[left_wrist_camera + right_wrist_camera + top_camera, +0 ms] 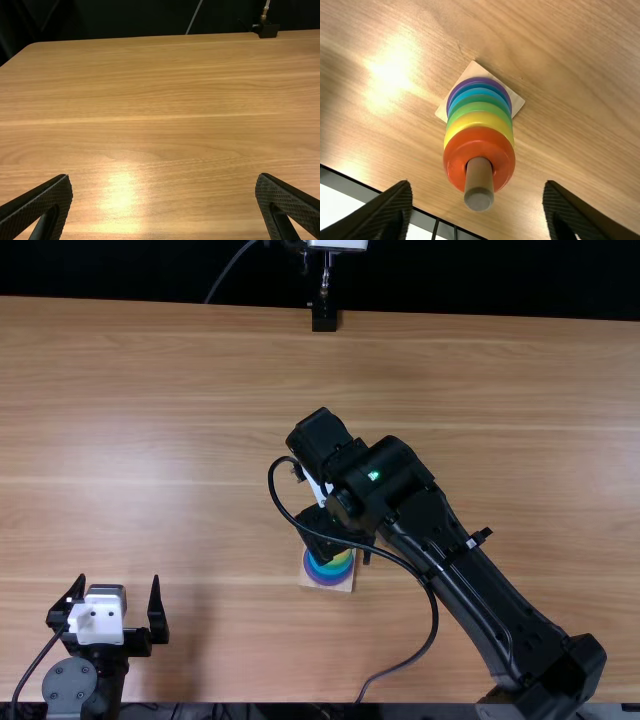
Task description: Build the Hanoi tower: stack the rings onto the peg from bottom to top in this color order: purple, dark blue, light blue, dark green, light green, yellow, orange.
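Left hand: we see the left hand (118,585) low at the near left, its two fingers spread wide with nothing gripped; in the left wrist view, bare wood lies between them.
Right hand: we find the right hand (343,540) above the tower, near the middle; the right wrist view shows its fingers partly open, gripping nothing, with the peg (479,175) between them and apart from both.
Right arm: we follow the right arm (470,580) slanting from the near right, a black cable (432,625) looping beside it.
Base: we see a square, pale wooden base (474,69) flat on the surface (150,390).
Rings: we count seven on the peg, bottom to top: purple (479,79), dark blue, light blue, dark green, light green, yellow (479,119) and orange (455,155).
Peg top: we see it rising through the orange ring.
Far edge: we have a black block (324,319) with a metal stem above it.
Beyond: we see a dark backdrop (480,275) and a thin cable (229,270).
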Controlling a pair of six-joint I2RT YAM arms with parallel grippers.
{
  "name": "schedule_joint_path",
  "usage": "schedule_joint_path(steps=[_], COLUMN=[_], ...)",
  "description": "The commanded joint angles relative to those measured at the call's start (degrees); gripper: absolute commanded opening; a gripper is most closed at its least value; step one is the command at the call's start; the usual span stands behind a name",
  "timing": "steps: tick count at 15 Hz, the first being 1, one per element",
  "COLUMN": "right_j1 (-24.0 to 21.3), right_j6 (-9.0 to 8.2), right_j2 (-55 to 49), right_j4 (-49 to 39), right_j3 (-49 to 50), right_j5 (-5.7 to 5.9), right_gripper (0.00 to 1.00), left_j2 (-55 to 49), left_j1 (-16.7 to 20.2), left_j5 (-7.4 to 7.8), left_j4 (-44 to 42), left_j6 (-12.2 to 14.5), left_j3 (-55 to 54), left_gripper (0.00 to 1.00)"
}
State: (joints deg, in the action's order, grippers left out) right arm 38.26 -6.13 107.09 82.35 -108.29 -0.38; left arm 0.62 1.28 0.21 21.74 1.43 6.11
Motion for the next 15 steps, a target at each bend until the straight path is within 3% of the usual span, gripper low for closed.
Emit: schedule_joint_path(steps=[1,3,6,8,11,12,13,14,15], right_j1=[0.4,-0.6,-14.6,-21.2,-30.1,-32.1,-34.8,-36.8,-38.5], right_j6=[-0.09,0.12,0.54,0.75,0.75,0.86,0.86,0.86,0.75], right_j2=[0.6,0.3,-6.4,-13.7,-30.9,-36.4,-41.7,-47.4,-54.2], right_j4=[-0.4,-7.0,-20.0,-27.1,-50.1,-57.5,-62.6,-64.9,-65.1], right_j3=[-0.8,-4.1,-1.7,7.0,30.1,37.9,45.0,52.0,58.6], right_j5=[0.7,0.59,0.38,0.28,-0.14,-1.31,-3.31,-4.26,-4.47], right_gripper=[1.0,1.0,1.0,1.0,1.0,1.0,1.0,1.0,1.0], left_j2=[-0.6,-0.6,-0.6,-0.6,-0.6,-0.6,-0.6,-0.6,-0.6], left_j1=[0.7,0.7,0.7,0.7,0.7,0.7,0.7,0.7,0.7], left_j5=[-0.1,-0.1,-0.1,-0.1,-0.1,-0.1,-0.1,-0.1,-0.1], left_j4=[3.8,3.8,3.8,3.8,3.8,3.8,3.8,3.8,3.8], left_j6=[0.2,0.2,0.2,0.0,0.2,0.0,0.2,0.2,0.0], left_j3=[-6.1,-6.1,-6.1,-6.1,-6.1,-6.1,-6.1,-6.1,-6.1], left_gripper=[1.0,1.0,1.0,1.0,1.0,1.0,1.0,1.0,1.0])
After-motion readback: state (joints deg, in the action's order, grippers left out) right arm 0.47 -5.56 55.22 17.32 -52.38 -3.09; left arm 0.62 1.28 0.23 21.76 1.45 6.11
